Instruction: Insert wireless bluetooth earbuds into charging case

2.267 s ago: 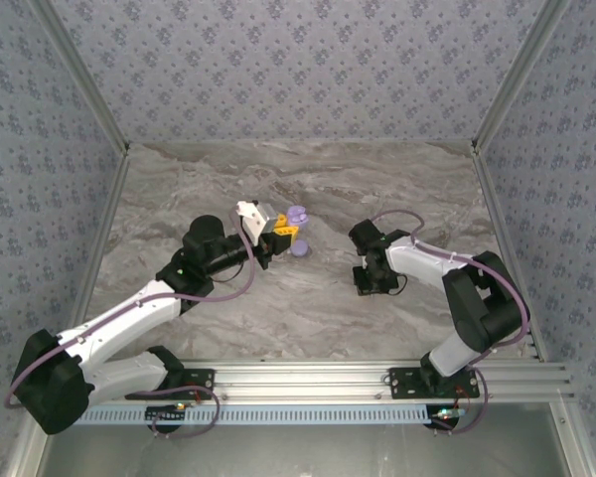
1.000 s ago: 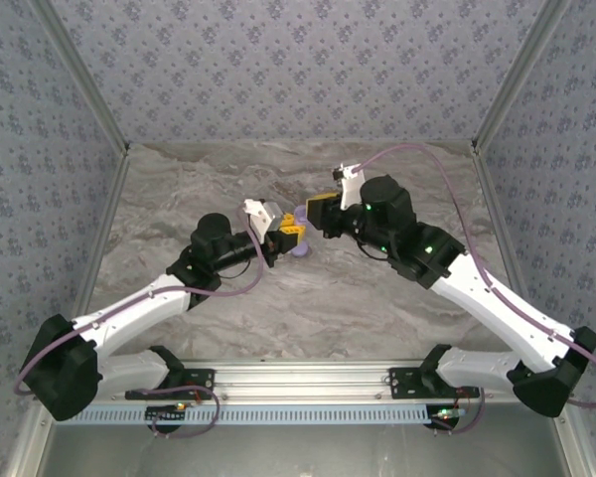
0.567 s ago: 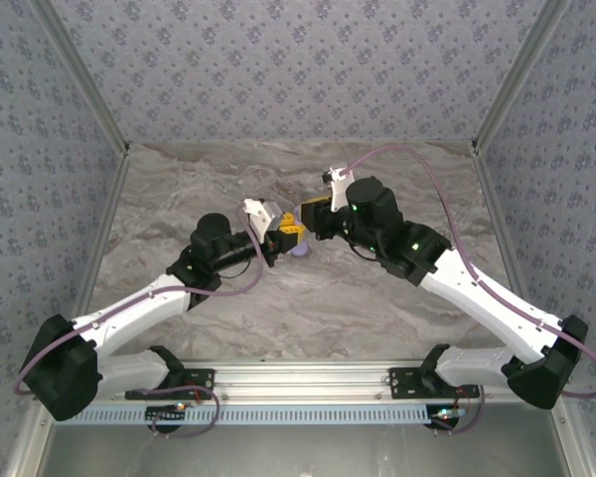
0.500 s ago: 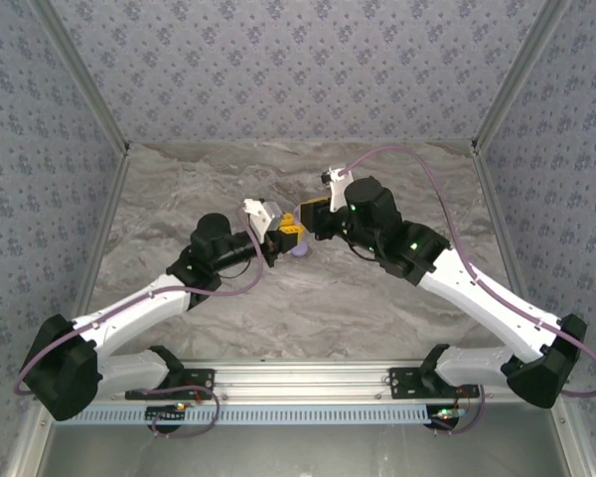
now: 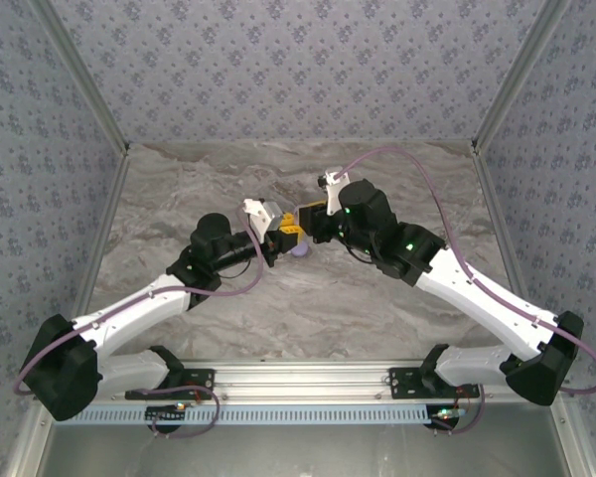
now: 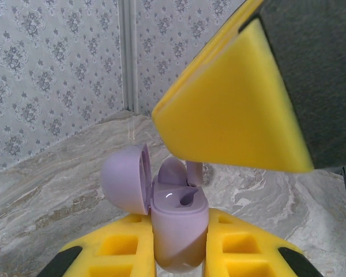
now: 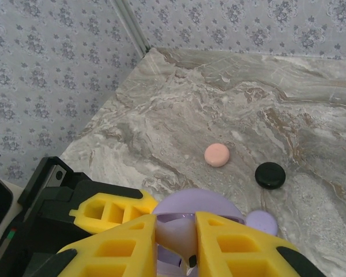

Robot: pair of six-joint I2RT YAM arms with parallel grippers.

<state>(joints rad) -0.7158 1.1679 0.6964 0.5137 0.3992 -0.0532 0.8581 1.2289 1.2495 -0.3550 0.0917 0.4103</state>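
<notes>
The lavender earbud [image 6: 194, 172] sits pinched in my right hand [image 7: 177, 238], at the mouth of the open lavender charging case [image 6: 179, 225], which my left hand [image 6: 180, 245] clamps just below. Beyond my right hand a pink case [image 7: 217, 154] and a black case [image 7: 270, 175] lie on the desk [image 7: 179, 115].

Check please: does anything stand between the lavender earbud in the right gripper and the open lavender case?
Nothing visible does. The lid is swung aside, and the earbud in the right gripper sits right at the open top of the case that the left gripper holds.
</notes>
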